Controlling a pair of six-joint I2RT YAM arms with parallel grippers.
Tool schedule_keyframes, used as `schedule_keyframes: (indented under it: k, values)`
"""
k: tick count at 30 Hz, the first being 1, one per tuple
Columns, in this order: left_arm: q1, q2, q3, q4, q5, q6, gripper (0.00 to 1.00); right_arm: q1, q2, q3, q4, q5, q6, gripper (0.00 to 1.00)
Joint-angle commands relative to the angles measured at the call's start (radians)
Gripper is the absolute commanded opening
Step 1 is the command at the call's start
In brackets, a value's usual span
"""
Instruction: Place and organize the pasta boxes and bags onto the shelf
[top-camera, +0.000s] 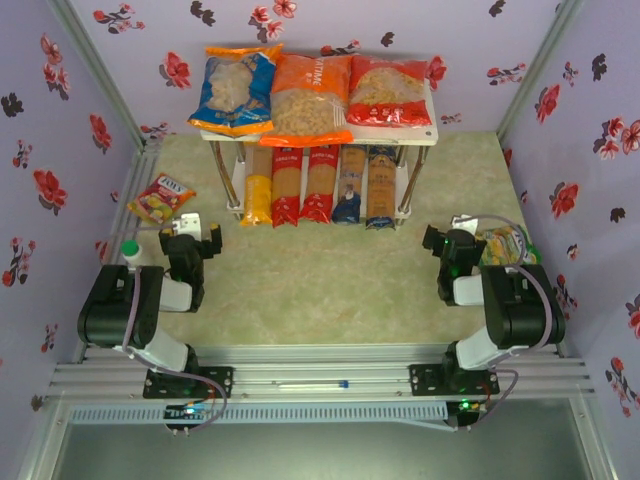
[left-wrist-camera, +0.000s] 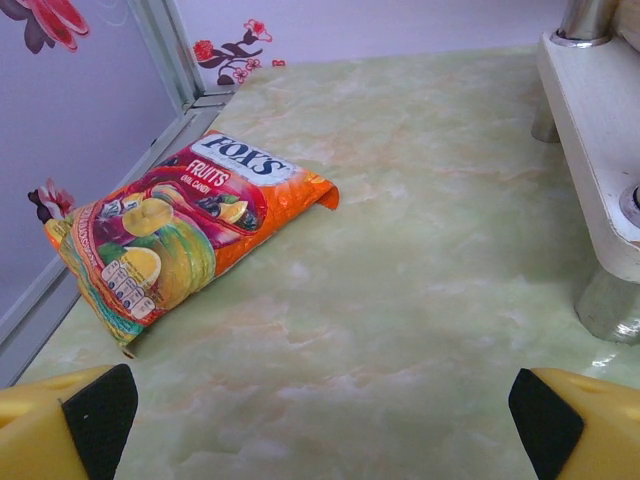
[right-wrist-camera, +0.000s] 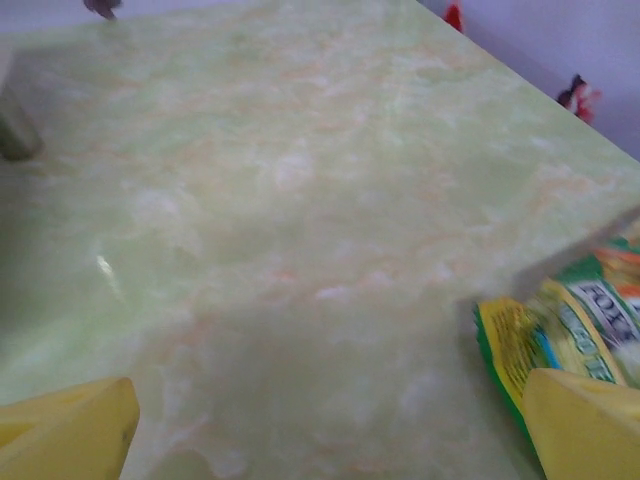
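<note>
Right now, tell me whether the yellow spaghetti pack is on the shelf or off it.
On it: the yellow spaghetti pack lies flat on the shelf, lower tier, leftmost beside a red pack.

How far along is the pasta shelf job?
Looks done: three bags lie on the top tier of the shelf, five spaghetti packs line its lower tier. Nothing is in hand: left gripper and right gripper are open, empty. Left: no pasta off the shelf that I can see.
</note>
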Motion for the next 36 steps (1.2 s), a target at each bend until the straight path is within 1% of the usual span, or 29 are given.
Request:
schedule_keyframes:
  k: [1, 2, 4, 6, 8, 14, 36]
  values:
    - [-0.005, 0.003, 0.003, 0.043, 0.0, 0.02, 1.0, 0.007, 0.022, 0.051, 0.048, -0.038, -0.03, 0.99]
    - [-0.004, 0.003, 0.005, 0.04, 0.002, 0.02, 1.0, 0.002, 0.01, 0.074, -0.022, -0.039, -0.013, 0.99]
    - [-0.004, 0.002, 0.01, 0.03, 0.001, 0.018, 1.0, -0.009, 0.025, 0.071, 0.008, -0.059, -0.012, 0.99]
    - [0.0, 0.002, 0.027, -0.007, -0.003, 0.01, 1.0, -0.009, 0.018, 0.076, -0.017, -0.058, -0.009, 0.99]
    - [0.008, 0.001, 0.057, -0.042, -0.003, 0.0, 1.0, -0.009, 0.021, 0.073, -0.004, -0.057, -0.011, 0.99]
    - [0.008, -0.001, 0.055, -0.038, -0.02, -0.004, 1.0, -0.008, 0.018, 0.068, 0.004, -0.057, -0.014, 0.99]
    - [0.008, -0.001, 0.053, -0.037, -0.02, -0.003, 1.0, -0.008, 0.017, 0.068, 0.002, -0.057, -0.012, 0.99]
